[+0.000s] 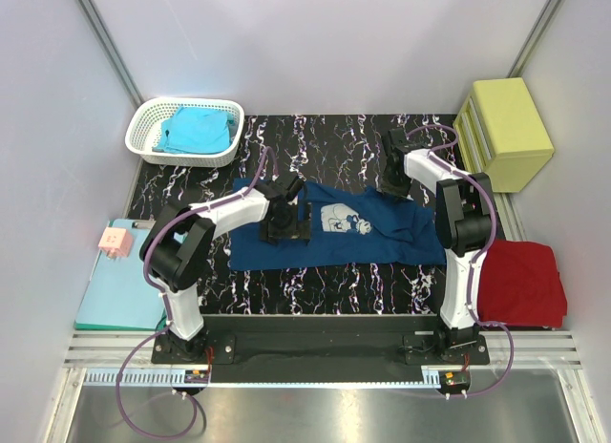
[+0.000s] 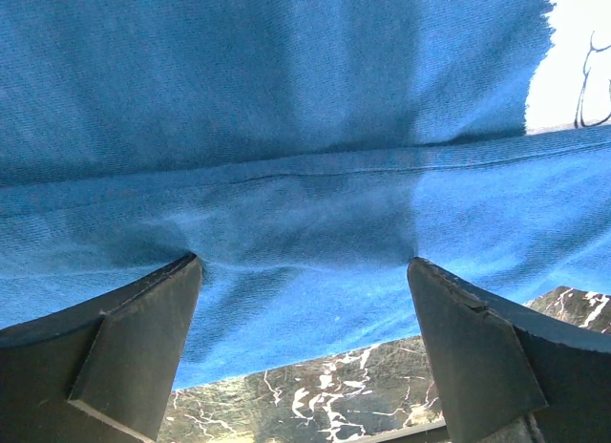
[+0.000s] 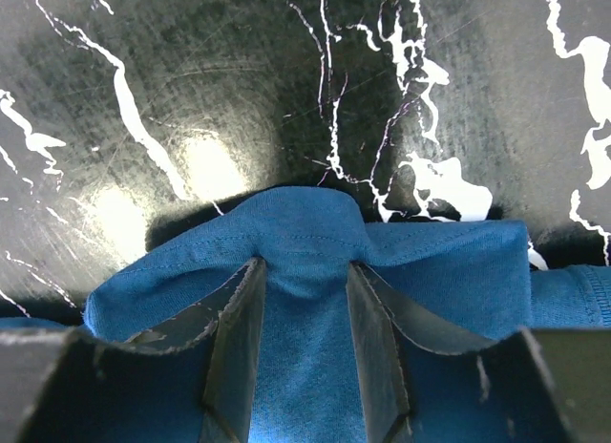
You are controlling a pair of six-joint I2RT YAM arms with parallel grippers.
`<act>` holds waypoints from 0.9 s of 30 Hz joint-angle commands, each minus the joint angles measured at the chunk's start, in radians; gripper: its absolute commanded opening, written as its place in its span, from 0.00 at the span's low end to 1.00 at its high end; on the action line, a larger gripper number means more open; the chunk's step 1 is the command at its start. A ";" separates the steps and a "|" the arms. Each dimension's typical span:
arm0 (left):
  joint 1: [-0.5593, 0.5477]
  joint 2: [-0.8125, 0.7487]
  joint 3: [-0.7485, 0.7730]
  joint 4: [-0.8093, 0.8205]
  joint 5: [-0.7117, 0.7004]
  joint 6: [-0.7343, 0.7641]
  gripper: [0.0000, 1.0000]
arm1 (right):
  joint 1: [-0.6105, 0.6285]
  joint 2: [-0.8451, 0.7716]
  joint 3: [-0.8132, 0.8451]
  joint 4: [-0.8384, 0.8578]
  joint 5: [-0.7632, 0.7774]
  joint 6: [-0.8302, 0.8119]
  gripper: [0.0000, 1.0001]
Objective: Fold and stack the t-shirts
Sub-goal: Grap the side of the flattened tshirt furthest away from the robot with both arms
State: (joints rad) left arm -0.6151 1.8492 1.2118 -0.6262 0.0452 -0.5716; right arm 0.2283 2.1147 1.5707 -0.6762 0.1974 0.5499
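A navy blue t-shirt [image 1: 368, 241] with a pale chest print [image 1: 341, 219] lies spread across the black marbled table [image 1: 191, 185]. My left gripper [image 1: 284, 223] stands open wide on the shirt's left part. Both of its fingertips [image 2: 186, 271] press into the cloth [image 2: 286, 99] just inside the near hem. My right gripper [image 1: 395, 182] is at the shirt's far right edge. Its jaws are partly apart and astride a raised hump of hem [image 3: 310, 219], with cloth between the fingers [image 3: 243, 309]. A turquoise t-shirt [image 1: 194, 130] fills the basket, and a red t-shirt [image 1: 520, 281] lies folded at the right.
A white basket [image 1: 143, 128] sits at the back left. A yellow drawer box [image 1: 506, 133] stands at the back right. A teal clipboard [image 1: 119, 290] carrying a pink block [image 1: 115, 241] lies beside the left arm's base. White walls close in both sides.
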 commanded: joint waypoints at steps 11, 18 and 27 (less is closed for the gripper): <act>-0.021 0.093 -0.014 0.013 0.073 -0.001 0.99 | -0.006 -0.048 -0.023 0.038 0.088 0.021 0.47; -0.020 0.097 -0.008 0.014 0.079 -0.004 0.99 | -0.029 -0.039 0.006 0.032 0.094 0.018 0.48; -0.021 0.108 -0.003 0.010 0.082 -0.005 0.99 | -0.035 -0.102 0.023 0.043 0.079 0.019 0.50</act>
State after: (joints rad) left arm -0.6151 1.8694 1.2381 -0.6537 0.0460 -0.5652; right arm 0.1974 2.1052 1.5585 -0.6510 0.2501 0.5663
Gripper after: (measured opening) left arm 0.987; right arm 0.489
